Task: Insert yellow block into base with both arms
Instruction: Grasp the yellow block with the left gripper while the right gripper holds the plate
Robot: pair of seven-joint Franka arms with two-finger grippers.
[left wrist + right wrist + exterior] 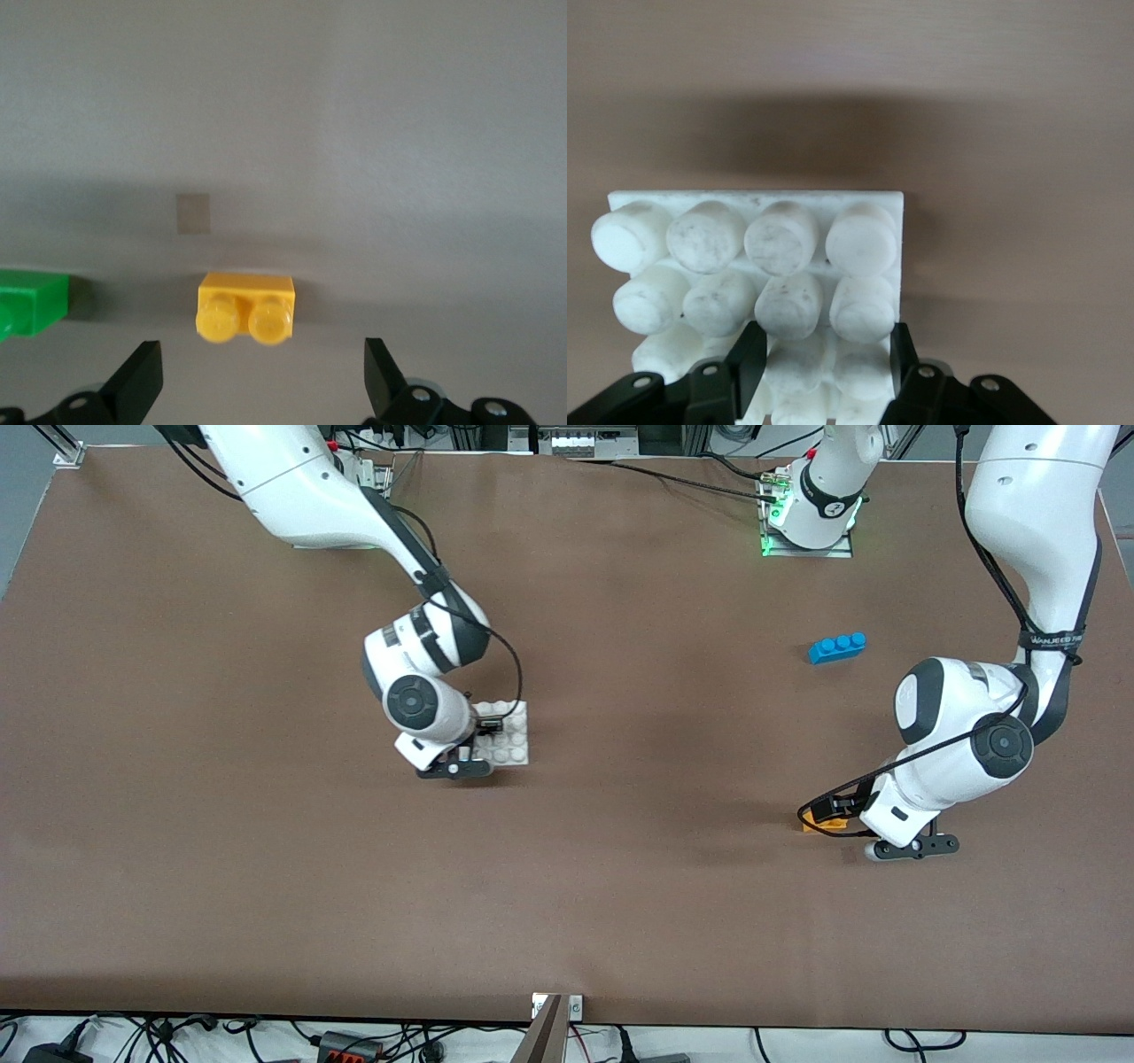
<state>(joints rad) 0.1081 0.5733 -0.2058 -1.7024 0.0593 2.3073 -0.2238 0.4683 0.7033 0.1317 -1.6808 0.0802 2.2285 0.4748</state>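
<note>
The yellow block point(817, 826) lies on the table toward the left arm's end, partly hidden under the left arm. In the left wrist view the yellow block point(246, 307) lies studs toward the camera, just ahead of my left gripper point(261, 379), which is open, well above the table and not touching it. The left gripper point(831, 813) shows as a dark tip beside the block. The white base point(512, 737) sits toward the right arm's end. My right gripper point(485, 729) is shut on the base point(757, 235), its fingers point(749, 354) clasping two stud columns at one edge.
A green brick point(31, 303) lies beside the yellow block, hidden by the arm in the front view. A longer blue brick point(837, 647) lies farther from the front camera than the yellow block. A small pale patch point(192, 213) marks the table.
</note>
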